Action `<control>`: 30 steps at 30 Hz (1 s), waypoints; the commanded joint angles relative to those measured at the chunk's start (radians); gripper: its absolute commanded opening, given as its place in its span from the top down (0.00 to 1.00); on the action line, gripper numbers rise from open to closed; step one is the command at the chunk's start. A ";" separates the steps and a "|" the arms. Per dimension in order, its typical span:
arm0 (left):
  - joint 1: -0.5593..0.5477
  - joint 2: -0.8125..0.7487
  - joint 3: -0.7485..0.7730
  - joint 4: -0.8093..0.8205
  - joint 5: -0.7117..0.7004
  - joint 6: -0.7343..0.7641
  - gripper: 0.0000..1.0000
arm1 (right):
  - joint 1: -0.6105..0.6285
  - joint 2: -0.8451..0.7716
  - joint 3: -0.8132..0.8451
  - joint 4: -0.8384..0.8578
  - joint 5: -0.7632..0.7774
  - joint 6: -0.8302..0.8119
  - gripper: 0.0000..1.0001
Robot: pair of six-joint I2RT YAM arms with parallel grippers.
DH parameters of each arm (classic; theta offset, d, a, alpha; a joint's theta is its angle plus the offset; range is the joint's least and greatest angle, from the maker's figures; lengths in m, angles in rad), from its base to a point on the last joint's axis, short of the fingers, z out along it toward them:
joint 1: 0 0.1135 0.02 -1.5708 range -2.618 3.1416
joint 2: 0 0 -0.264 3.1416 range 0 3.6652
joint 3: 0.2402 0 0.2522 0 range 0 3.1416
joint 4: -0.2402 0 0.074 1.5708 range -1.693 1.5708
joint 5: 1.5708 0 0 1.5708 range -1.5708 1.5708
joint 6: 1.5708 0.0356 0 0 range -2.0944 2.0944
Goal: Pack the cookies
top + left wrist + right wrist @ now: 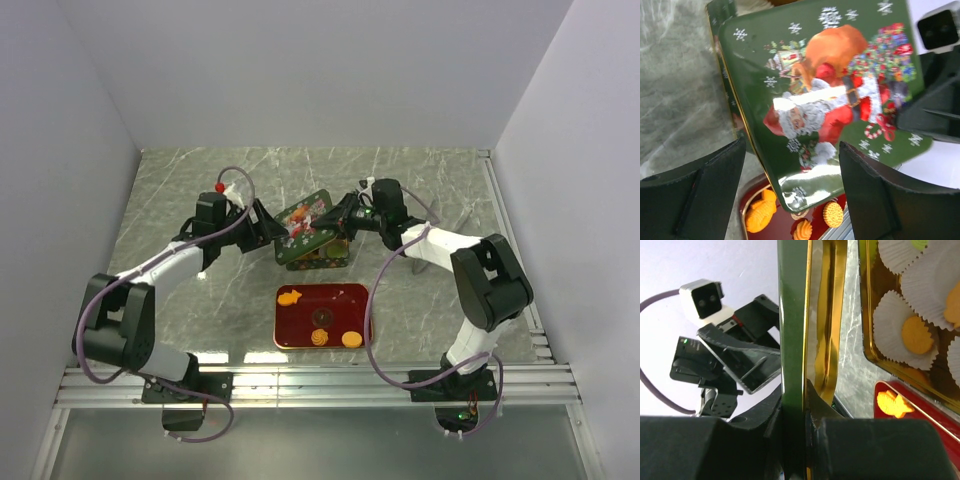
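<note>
Orange fish cookie [289,296], round cookies [351,339] on red tray [345,297].

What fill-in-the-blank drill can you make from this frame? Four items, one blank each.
1. The right gripper is ____ on the rim of the green lid.
2. The left gripper faces the lid with its jaws ____.
3. The lid's picture shows ____ carrying a sack.
4. The tray holding the fish cookie is coloured ____.

Missing words: shut; open; Santa; red.
</note>
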 commanded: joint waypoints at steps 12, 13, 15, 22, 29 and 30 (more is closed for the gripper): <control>0.004 0.225 0.056 0.168 0.109 0.002 0.22 | 0.009 0.028 0.046 0.041 0.056 -0.039 1.00; 0.004 0.235 0.064 0.175 0.121 0.002 0.23 | 0.009 0.034 0.051 0.033 0.056 -0.044 1.00; 0.004 0.263 0.084 0.187 0.152 0.000 0.24 | 0.009 0.045 0.058 0.004 0.058 -0.064 1.00; 0.004 0.318 0.134 0.196 0.181 0.002 0.26 | 0.006 0.080 0.101 -0.096 0.046 -0.094 1.00; 0.004 0.364 0.137 0.245 0.212 -0.024 0.28 | 0.000 0.112 0.130 -0.152 0.023 -0.125 0.98; 0.004 0.367 0.139 0.263 0.215 -0.035 0.29 | 0.000 0.117 0.130 -0.157 0.019 -0.130 0.94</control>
